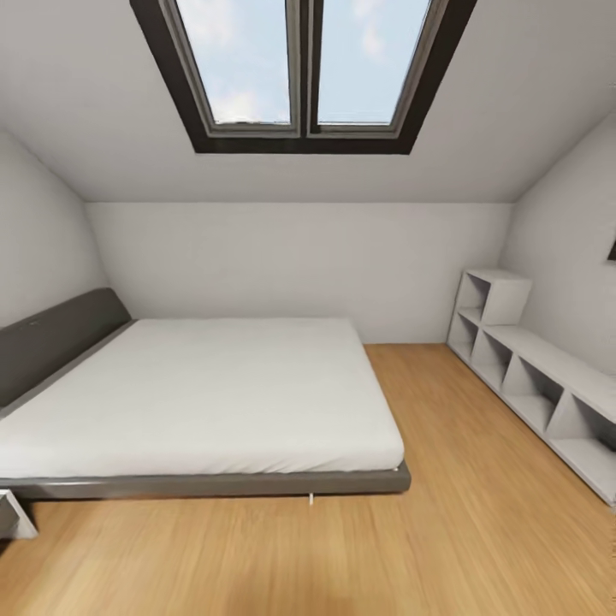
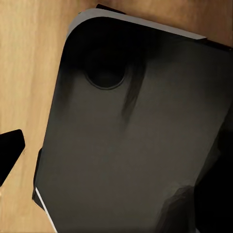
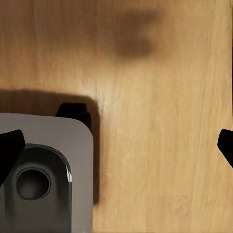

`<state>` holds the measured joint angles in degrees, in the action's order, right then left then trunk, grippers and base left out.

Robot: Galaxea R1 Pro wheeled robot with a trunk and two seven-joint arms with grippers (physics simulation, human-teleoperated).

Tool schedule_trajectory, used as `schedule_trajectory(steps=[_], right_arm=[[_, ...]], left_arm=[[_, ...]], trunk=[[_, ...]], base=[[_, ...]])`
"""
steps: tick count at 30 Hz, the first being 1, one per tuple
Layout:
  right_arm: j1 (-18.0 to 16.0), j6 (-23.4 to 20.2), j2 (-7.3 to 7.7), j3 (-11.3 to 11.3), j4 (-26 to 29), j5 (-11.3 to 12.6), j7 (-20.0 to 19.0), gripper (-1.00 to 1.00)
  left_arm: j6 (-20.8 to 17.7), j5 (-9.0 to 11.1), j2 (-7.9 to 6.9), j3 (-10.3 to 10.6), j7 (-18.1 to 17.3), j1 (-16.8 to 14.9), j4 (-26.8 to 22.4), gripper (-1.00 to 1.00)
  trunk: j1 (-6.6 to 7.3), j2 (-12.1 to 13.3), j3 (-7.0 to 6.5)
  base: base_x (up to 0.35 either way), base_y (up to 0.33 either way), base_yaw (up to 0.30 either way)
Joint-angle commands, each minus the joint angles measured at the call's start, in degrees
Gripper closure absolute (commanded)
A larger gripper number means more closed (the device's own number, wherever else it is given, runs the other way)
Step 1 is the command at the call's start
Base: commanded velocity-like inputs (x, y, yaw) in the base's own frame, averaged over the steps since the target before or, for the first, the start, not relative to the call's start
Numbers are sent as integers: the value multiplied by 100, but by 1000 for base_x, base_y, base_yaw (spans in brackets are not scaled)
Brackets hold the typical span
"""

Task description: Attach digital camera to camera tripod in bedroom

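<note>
We are in the bedroom, facing a low grey bed (image 1: 197, 402) with a white mattress under a dark-framed skylight (image 1: 304, 73), and a white cubby shelf (image 1: 535, 376) along the wall on our right. The light wood floor (image 1: 445, 530) runs between bed and shelf. Neither the digital camera nor the camera tripod is anywhere among what we see here, so we judge the step in hand to be searching: we have reached the room but have not yet found either thing.

Both arms hang low, wrist cameras looking down. In the right wrist view the right gripper (image 3: 121, 145) has its jaws spread wide, black tips at either edge of the picture, with nothing between them but floor and a corner of our own grey base (image 3: 46, 170). In the left wrist view one dark fingertip (image 2: 9, 153) of the left gripper shows beside the base's dark top; we cannot tell how far those jaws are open, though nothing appears to be held.

The next move calls for turning the head or base to sweep the rest of the room until the tripod's silver legs or the small black camera come into sight, then driving toward them.
</note>
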<state>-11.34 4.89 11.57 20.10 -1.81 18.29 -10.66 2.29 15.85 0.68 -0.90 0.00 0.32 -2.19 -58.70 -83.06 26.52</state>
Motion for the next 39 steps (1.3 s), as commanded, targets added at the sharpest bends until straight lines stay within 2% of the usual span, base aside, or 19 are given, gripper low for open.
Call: schedule_trajectory(steps=[1,39], right_arm=[[-8,29,-4,46,-18,61,-32,-100],[-8,30,-61,45,-21,61,-32,-100]], left_arm=[[8,24,2,-7,0,3,-9,-100],[8,32,2,-15,0,3,-9,-100]], trunk=[[-3,-2,5],[-3,-2,5]], base=[[324,0,-264],[324,0,-280]])
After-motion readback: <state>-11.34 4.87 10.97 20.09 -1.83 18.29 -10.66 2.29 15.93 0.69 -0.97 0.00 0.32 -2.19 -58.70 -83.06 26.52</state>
